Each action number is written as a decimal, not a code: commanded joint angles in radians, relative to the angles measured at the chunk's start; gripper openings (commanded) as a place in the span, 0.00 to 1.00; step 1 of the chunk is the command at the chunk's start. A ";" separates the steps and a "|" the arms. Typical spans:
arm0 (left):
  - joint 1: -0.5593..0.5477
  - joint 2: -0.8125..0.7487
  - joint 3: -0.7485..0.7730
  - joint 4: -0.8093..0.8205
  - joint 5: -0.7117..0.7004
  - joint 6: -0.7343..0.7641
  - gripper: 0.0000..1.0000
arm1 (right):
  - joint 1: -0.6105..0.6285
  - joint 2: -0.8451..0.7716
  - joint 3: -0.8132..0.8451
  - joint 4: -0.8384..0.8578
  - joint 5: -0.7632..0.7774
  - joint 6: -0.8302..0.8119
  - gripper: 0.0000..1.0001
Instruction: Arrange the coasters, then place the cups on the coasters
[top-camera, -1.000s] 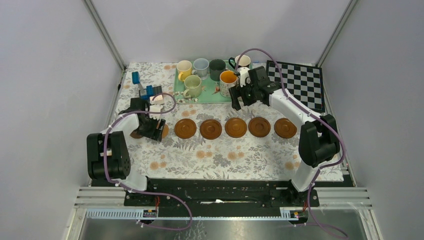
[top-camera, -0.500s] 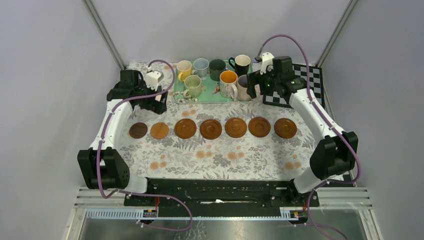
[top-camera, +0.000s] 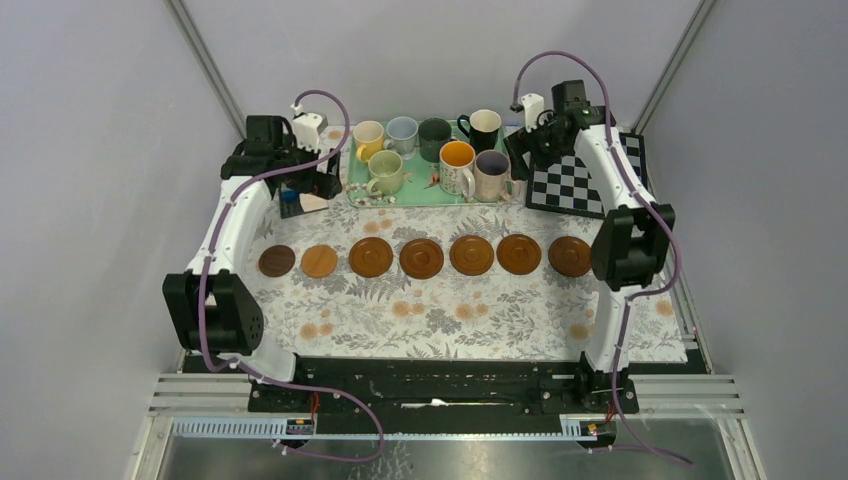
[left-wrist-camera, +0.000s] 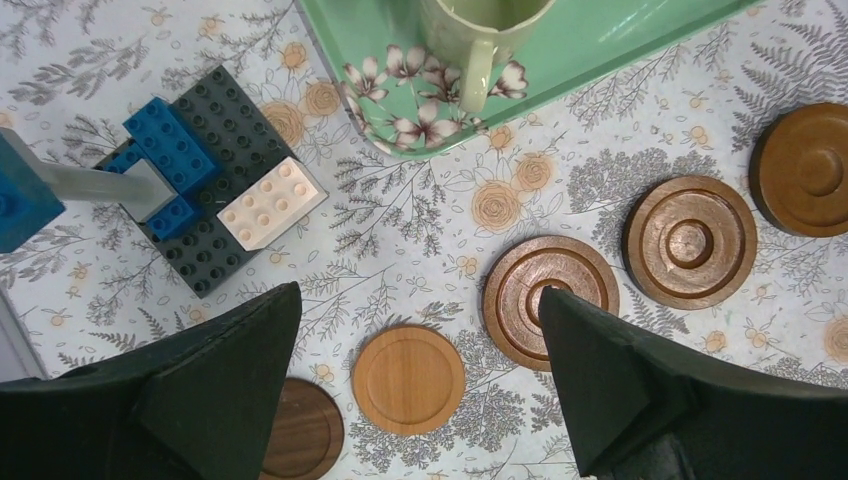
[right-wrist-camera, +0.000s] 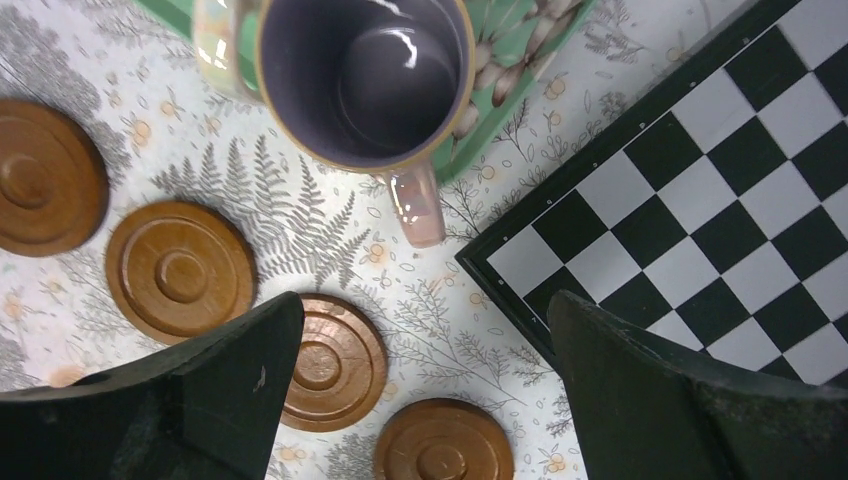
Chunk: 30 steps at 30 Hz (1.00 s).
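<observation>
Several brown coasters lie in a row across the cloth, from the dark one (top-camera: 277, 261) to the right end one (top-camera: 570, 256). Several cups stand on the green tray (top-camera: 400, 196), among them the pale green cup (top-camera: 386, 172) and the pinkish cup (top-camera: 492, 172). My left gripper (top-camera: 312, 185) hangs open left of the tray, holding nothing. In its wrist view the open left gripper (left-wrist-camera: 418, 295) is above a light coaster (left-wrist-camera: 408, 380). My right gripper (top-camera: 522, 158) is open right of the pinkish cup. From the right wrist the gripper (right-wrist-camera: 425, 300) is empty, below the pinkish cup (right-wrist-camera: 365, 80).
A black-and-white checkerboard (top-camera: 585, 180) lies at the back right, under the right arm. Blue, black and white toy bricks (left-wrist-camera: 200, 190) sit left of the tray. The tray's corner (left-wrist-camera: 600, 50) reaches close to the row of coasters.
My left gripper opened, left the two left-end coasters on the cloth and rose back toward the tray. The right arm swung right, uncovering the pinkish cup.
</observation>
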 joint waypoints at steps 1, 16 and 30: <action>0.003 0.038 0.040 0.042 -0.018 0.009 0.99 | -0.008 0.086 0.125 -0.162 -0.045 -0.128 1.00; 0.003 0.070 -0.002 0.078 -0.032 -0.043 0.99 | 0.069 0.317 0.264 -0.077 -0.007 -0.266 0.80; 0.003 0.053 -0.019 0.109 -0.039 -0.032 0.99 | 0.089 0.332 0.156 0.038 0.025 -0.248 0.57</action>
